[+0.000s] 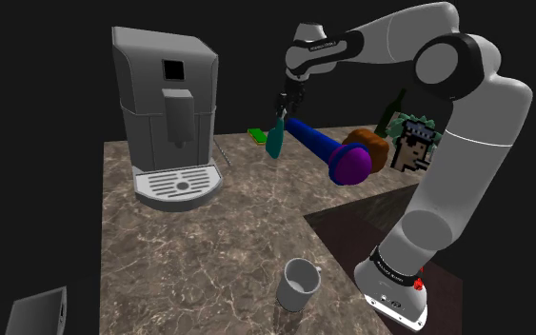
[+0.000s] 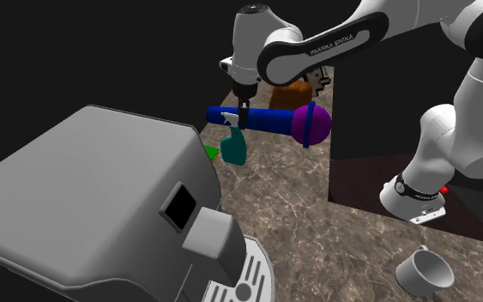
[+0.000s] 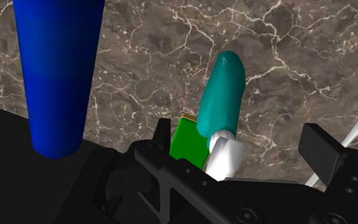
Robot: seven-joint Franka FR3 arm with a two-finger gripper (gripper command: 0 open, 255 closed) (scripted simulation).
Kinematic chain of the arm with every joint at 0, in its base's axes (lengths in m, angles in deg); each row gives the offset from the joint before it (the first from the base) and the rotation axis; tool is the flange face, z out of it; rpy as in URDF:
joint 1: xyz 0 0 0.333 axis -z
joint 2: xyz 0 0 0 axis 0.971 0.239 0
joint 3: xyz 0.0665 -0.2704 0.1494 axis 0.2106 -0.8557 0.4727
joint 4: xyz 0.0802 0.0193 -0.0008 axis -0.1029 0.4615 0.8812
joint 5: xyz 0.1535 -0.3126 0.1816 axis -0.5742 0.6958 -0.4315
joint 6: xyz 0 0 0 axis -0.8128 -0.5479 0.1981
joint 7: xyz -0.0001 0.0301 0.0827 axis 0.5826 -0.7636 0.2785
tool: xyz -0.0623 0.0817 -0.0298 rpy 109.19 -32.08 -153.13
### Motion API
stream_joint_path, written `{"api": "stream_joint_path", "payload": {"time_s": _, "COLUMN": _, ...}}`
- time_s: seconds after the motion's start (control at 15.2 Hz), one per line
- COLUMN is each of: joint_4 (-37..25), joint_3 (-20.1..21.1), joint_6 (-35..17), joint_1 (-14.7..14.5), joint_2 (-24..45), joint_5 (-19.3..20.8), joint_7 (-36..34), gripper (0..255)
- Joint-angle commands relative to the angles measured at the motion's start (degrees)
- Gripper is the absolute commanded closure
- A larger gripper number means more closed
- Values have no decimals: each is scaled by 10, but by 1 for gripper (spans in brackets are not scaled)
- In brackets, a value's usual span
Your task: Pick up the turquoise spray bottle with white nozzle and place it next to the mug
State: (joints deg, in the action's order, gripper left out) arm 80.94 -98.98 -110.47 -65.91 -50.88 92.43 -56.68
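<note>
Two big shapes come first for us: the brown veined stone counter (image 1: 208, 238) and the grey coffee machine (image 1: 166, 105) standing on it toward the shoulder view's left. Next in size is the white arm (image 1: 466, 124), which rises from its stand at the lower right and bends over to the far part of the counter. Below its wrist we see a blue rod with a purple ball end (image 1: 327, 152), shaped like a toy microphone and slanting across the far edge.

The gripper (image 3: 241, 143) points down just above the turquoise spray bottle (image 1: 275, 141). In the wrist view its fingers (image 3: 163, 133) stand apart on either side of the bottle's white nozzle (image 3: 225, 159), and we see a gap between each one and the nozzle, so nothing is clasped. The bottle leans a little, close beside the rod's blue end, and we cannot tell whether its base touches the stone.

The pale mug (image 1: 299, 284) stands upright at the near edge, close to the stand and well apart from the bottle. Smallest is a flat green block (image 3: 189, 140), just beside the bottle.
</note>
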Motion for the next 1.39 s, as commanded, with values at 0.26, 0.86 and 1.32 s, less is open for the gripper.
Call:
{"api": "stream_joint_path", "payload": {"time_s": 0.26, "joint_4": 12, "joint_3": 0, "joint_6": -24, "joint_1": 2, "joint_2": 12, "joint_5": -2, "joint_7": 1, "gripper": 0}}
{"api": "stream_joint_path", "payload": {"time_s": 0.86, "joint_4": 12, "joint_3": 0, "joint_6": -24, "joint_1": 2, "joint_2": 12, "joint_5": -2, "joint_7": 1, "gripper": 255}}
{"api": "stream_joint_path", "payload": {"time_s": 1.32, "joint_4": 12, "joint_3": 0, "joint_6": -24, "joint_1": 2, "joint_2": 12, "joint_5": -2, "joint_7": 1, "gripper": 255}}
